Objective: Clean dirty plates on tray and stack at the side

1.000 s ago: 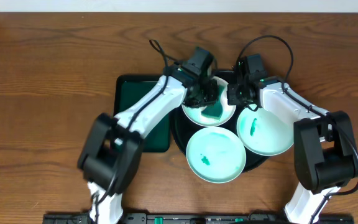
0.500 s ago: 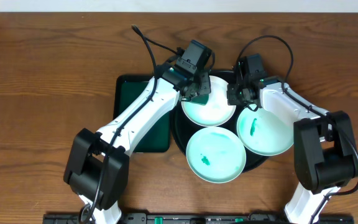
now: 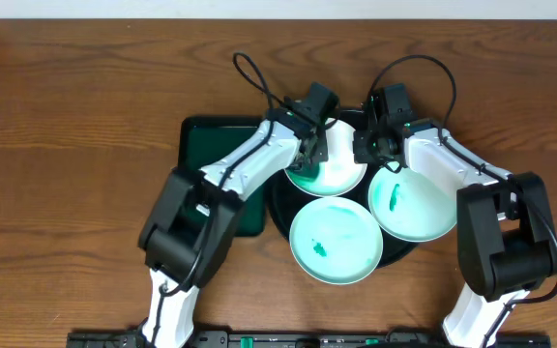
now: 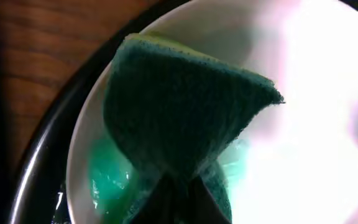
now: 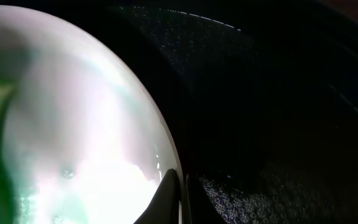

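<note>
Three pale green-white plates lie on the round black tray point(image 3: 277, 208): a back plate point(image 3: 341, 172), a front plate point(image 3: 337, 242) with a green smear, and a right plate point(image 3: 412, 205) with a green mark. My left gripper point(image 3: 309, 159) is shut on a dark green sponge point(image 4: 185, 112) pressed onto the back plate point(image 4: 316, 124) at its left side, beside a wet green smear point(image 4: 107, 180). My right gripper point(image 3: 367, 155) is shut on that plate's right rim; in the right wrist view its fingers point(image 5: 169, 199) pinch the rim of the plate point(image 5: 86, 124).
A dark green rectangular tray point(image 3: 199, 145) sits left of the black tray, partly under my left arm. Wooden table point(image 3: 66, 145) surrounds both. Cables loop above both wrists. The black tray floor point(image 5: 278, 124) lies right of the held plate.
My left gripper has swept the sponge across the back plate, from its middle to its left side, and now lowered it there. The right arm and the plates have stayed put.
</note>
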